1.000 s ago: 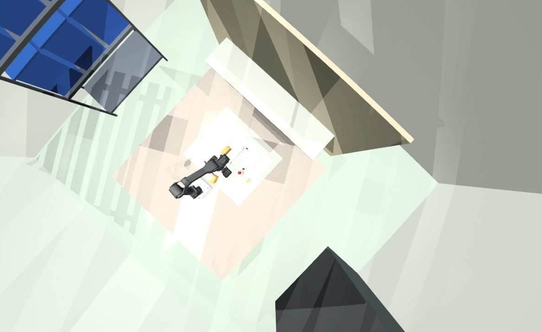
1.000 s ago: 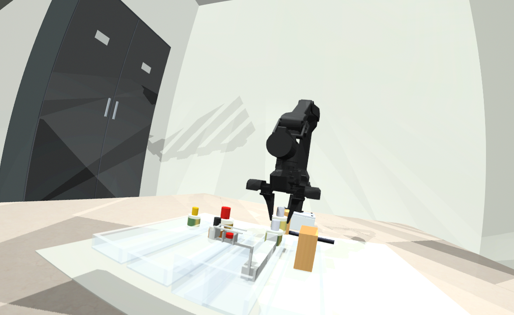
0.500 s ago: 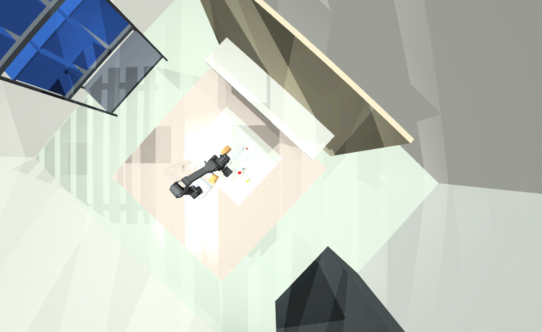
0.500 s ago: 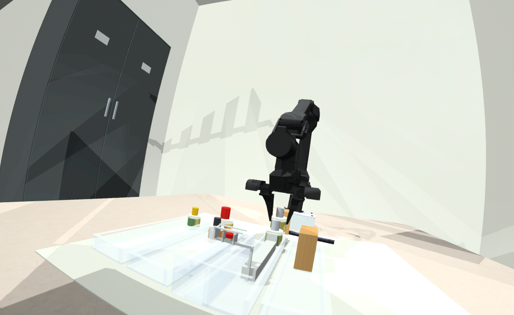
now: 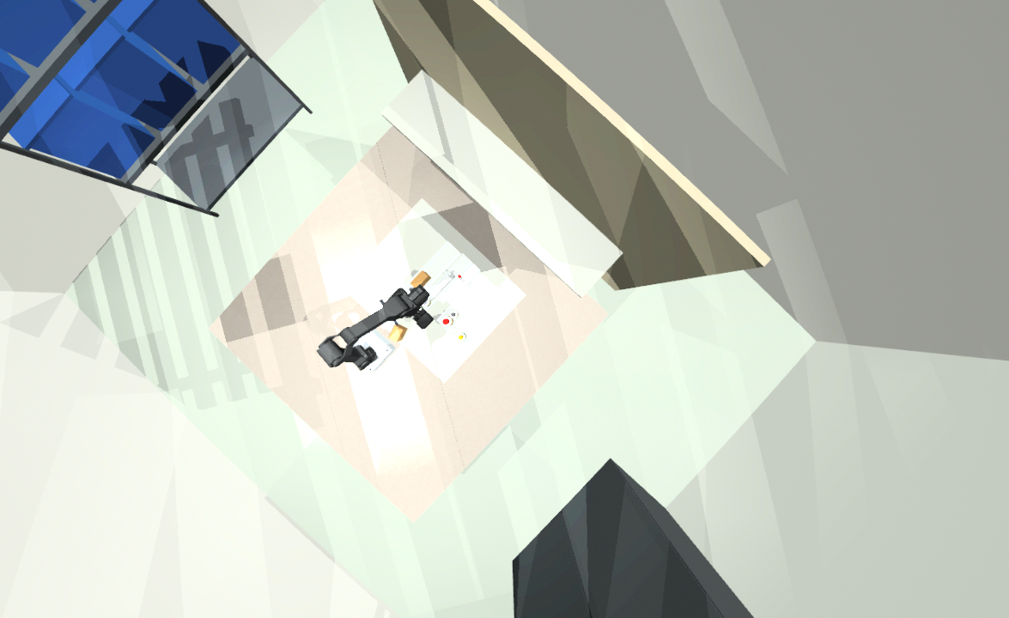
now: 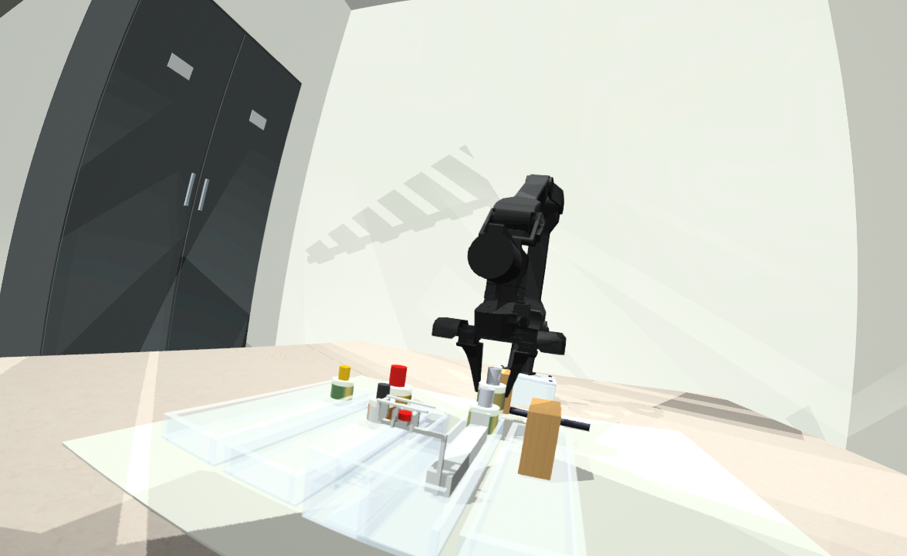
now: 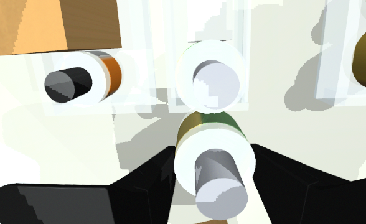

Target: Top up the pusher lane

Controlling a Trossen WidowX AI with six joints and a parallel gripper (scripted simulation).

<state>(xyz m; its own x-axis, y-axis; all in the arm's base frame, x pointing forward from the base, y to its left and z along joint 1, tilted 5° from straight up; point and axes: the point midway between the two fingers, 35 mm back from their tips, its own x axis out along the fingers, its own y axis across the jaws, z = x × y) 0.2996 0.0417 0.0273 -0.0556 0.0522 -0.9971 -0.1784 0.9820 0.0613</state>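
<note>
My gripper (image 6: 493, 392) (image 7: 211, 152) is shut on a jar with a grey cap and a green-and-gold label; this held jar (image 6: 492, 375) (image 7: 186, 168) is upright. The matching jar (image 6: 482, 418) (image 7: 186, 78) with a pale grey cap stands at the front end of the sprung lane (image 7: 246, 74), with the grey pusher (image 6: 441, 476) behind it. The held jar is in front of the lane jar and in line with it, at the lane's front end. In the wrist view they overlap, so contact is unclear. The held jar's base and most of the low front stop (image 7: 175, 109) are hidden or faint.
A wooden block (image 6: 539, 442) (image 7: 91, 25) stands on the neighbouring side, by a black-capped jar (image 7: 115, 76). A black rod (image 6: 573, 424) lies near it. On the other side are a red-capped jar (image 6: 397, 375) (image 5: 445, 321) and a yellow-capped jar (image 6: 341, 389) (image 5: 460, 336), beside clear lanes.
</note>
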